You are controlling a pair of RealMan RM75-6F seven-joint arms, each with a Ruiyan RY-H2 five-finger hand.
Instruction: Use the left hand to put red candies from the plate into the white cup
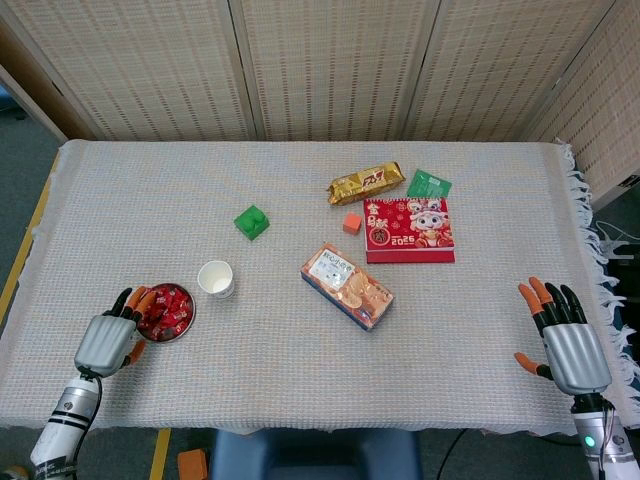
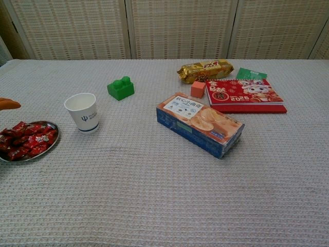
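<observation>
While my left hand hovers at the plate, fingers spread and holding nothing, I should pinch one red candy cleanly, then lift toward the white cup just beside it.

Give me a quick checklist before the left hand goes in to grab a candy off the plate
1. Left hand at the plate: ok, fingertips reach its near-left rim.
2. Left hand holding nothing: ok, fingertips are spread over the pile.
3. Red candies available: ok, heaped on the plate.
4. White cup upright, mouth open: ok, just right of the plate.
5. Path plate to cup: ok, nothing between them.
6. Right hand out of the way: ok, open at the table's far right edge.
</observation>
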